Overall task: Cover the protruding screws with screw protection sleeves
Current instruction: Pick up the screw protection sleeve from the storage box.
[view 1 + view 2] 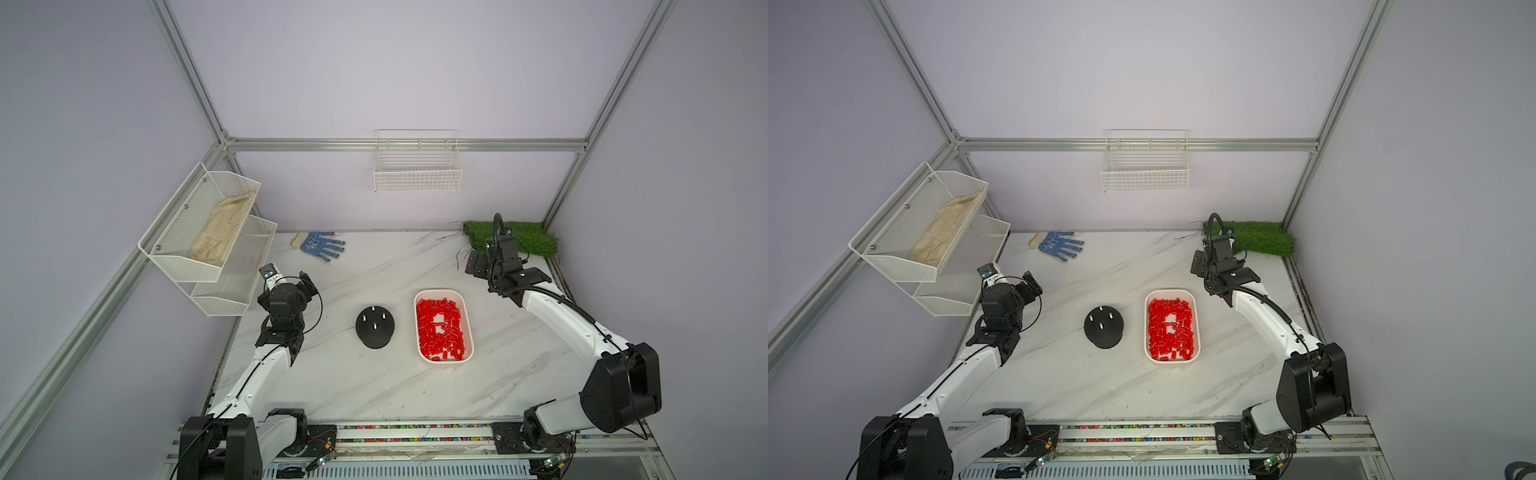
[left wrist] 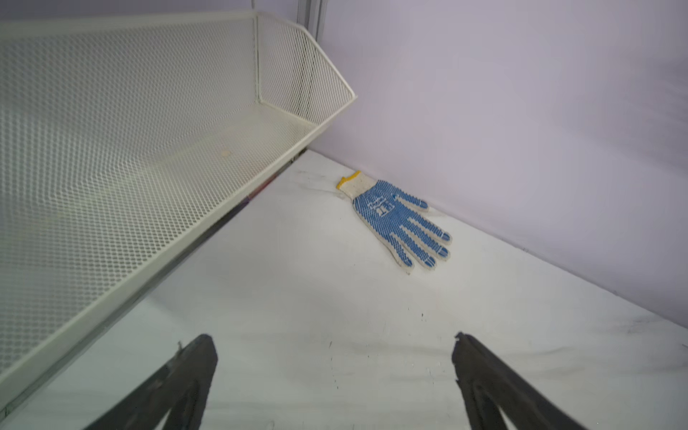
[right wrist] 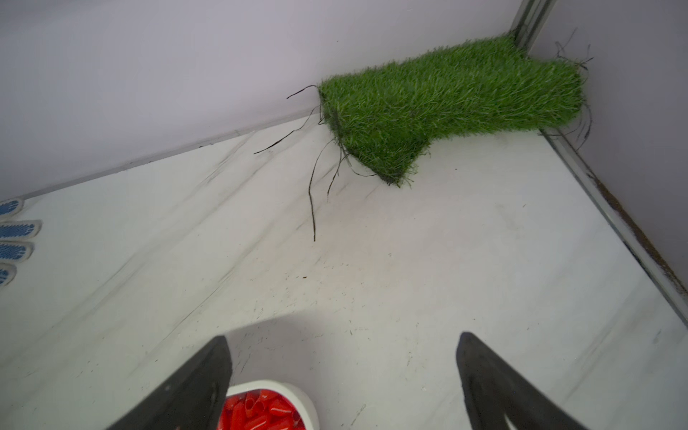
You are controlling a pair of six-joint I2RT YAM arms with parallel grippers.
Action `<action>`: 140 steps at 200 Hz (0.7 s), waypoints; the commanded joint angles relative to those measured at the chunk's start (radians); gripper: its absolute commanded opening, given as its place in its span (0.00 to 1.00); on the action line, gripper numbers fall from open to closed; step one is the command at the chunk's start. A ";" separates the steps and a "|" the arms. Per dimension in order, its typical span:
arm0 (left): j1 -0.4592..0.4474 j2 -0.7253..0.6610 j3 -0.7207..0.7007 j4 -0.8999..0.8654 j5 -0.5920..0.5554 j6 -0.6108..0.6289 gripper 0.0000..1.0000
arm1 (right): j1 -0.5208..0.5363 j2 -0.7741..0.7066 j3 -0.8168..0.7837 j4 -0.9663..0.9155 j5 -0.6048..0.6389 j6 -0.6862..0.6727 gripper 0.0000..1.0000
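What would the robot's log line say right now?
left hand: open, empty | right hand: open, empty | screws: bare | sleeves: in tray

Four protruding screws (image 1: 375, 326), short silvery studs, stand upright and bare on top of the black domed base (image 1: 374, 340). The screw protection sleeves (image 1: 428, 345), small bright red caps, lie jumbled in a white tray (image 1: 444, 291) just beside that base.

Four screws (image 1: 375, 326), one black base (image 1: 376, 338), one white tray (image 1: 446, 360), many red sleeves (image 1: 426, 332).
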 commanded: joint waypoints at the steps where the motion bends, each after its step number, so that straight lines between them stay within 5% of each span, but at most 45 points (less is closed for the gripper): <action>1: -0.018 0.022 0.118 -0.158 0.071 -0.076 1.00 | 0.049 0.019 0.042 -0.146 -0.084 0.022 0.76; 31: -0.086 0.056 0.153 -0.195 0.049 -0.066 1.00 | 0.118 0.038 0.088 -0.232 -0.093 0.005 0.43; 63: -0.147 0.064 0.162 -0.195 0.021 -0.062 1.00 | 0.172 0.091 0.109 -0.274 -0.133 0.053 0.42; 111: -0.206 0.039 0.162 -0.197 -0.045 -0.059 1.00 | 0.237 0.102 -0.050 -0.072 -0.172 0.489 0.33; 140: -0.214 0.050 0.162 -0.191 -0.045 -0.060 1.00 | 0.290 0.116 -0.103 0.022 -0.138 0.638 0.32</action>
